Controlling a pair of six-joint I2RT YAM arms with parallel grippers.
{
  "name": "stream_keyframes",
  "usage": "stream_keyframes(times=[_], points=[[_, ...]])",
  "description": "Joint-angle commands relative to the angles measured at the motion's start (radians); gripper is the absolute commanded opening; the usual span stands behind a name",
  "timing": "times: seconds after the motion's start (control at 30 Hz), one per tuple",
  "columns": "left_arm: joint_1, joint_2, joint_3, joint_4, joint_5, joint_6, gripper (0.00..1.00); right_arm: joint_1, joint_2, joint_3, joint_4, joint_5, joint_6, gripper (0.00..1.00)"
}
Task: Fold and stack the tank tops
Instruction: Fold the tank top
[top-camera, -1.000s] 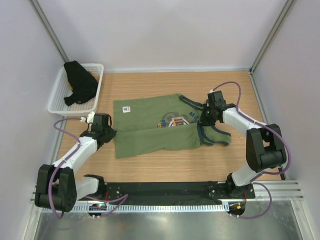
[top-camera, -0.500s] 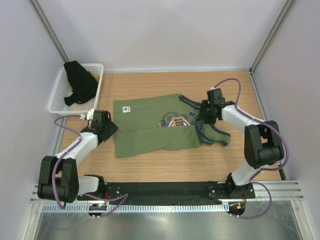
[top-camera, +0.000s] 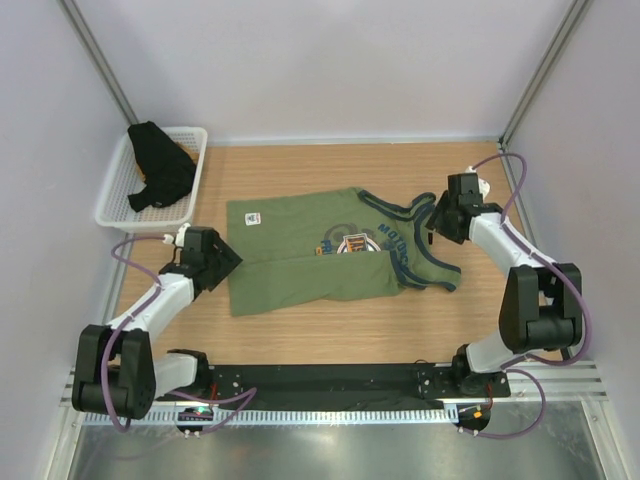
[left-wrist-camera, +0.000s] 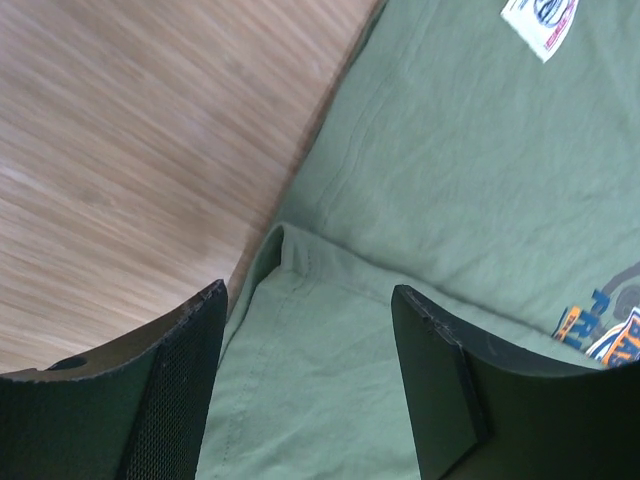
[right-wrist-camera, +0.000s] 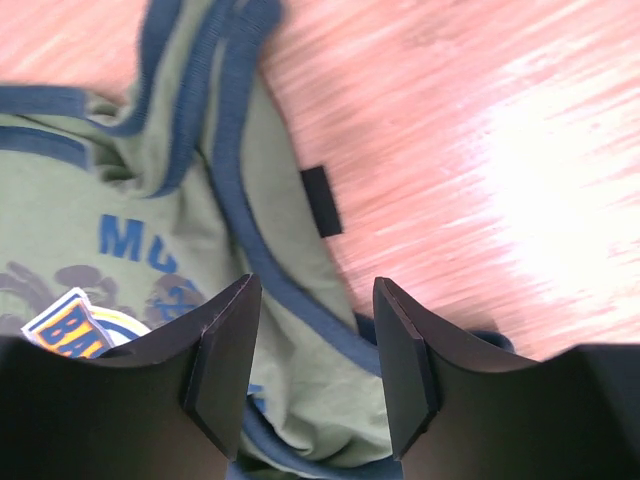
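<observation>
Just let go: left gripper (top-camera: 224, 262) and right gripper (top-camera: 433, 223) spread wide, empty, backed off the olive tank top (top-camera: 300, 240), left folded lengthwise at the middle of the table (top-camera: 300, 335). First fold judged done. Far-left corner, in basket (top-camera: 140, 225): black tank top (top-camera: 160, 170), not yet handled.

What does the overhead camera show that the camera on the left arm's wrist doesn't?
Only the overhead view: the white basket holding the black tank top, the right gripper beside the strap end, and the whole half-folded olive green tank top.
Only the left wrist view: the stitching along the folded edge up close, seen between the open jaws of the left gripper.
Both: the olive green tank top, its white label, and the wooden table.
</observation>
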Motion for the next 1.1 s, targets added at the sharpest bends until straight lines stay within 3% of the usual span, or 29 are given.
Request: stream_keyframes(times=[0.0,0.17,0.37,0.47,0.5,0.63,0.77,0.87,0.93,1.07], points=[[0.007,-0.013,-0.025,0.036,0.077,0.019,0.68,-0.006,0.000,-0.031,0.024,0.008,0.010,0.54],[0.006,-0.008,-0.040,0.049,0.097,0.036,0.69,-0.020,0.079,-0.052,0.091,-0.116,0.006,0.52],[0.007,0.012,-0.029,0.056,0.108,0.048,0.68,-0.026,0.176,-0.031,0.113,-0.149,0.002,0.49],[0.007,0.018,-0.031,0.063,0.108,0.048,0.68,-0.043,0.207,-0.002,0.087,-0.100,0.007,0.19],[0.006,0.018,-0.031,0.065,0.110,0.051,0.68,-0.051,0.217,0.007,0.082,-0.051,0.010,0.03],[0.007,0.036,-0.031,0.077,0.111,0.054,0.68,-0.054,0.222,0.101,0.013,0.125,0.016,0.01],[0.007,0.066,-0.025,0.091,0.122,0.056,0.67,-0.052,0.248,0.175,-0.025,0.180,0.006,0.01],[0.006,0.078,-0.022,0.096,0.119,0.059,0.67,-0.054,0.247,0.189,-0.045,0.212,-0.001,0.10],[0.007,0.082,-0.019,0.097,0.110,0.062,0.67,-0.054,0.207,0.163,-0.037,0.226,0.010,0.33],[0.007,0.102,0.001,0.109,0.085,0.057,0.68,-0.054,0.104,0.103,-0.014,0.264,0.030,0.58]])
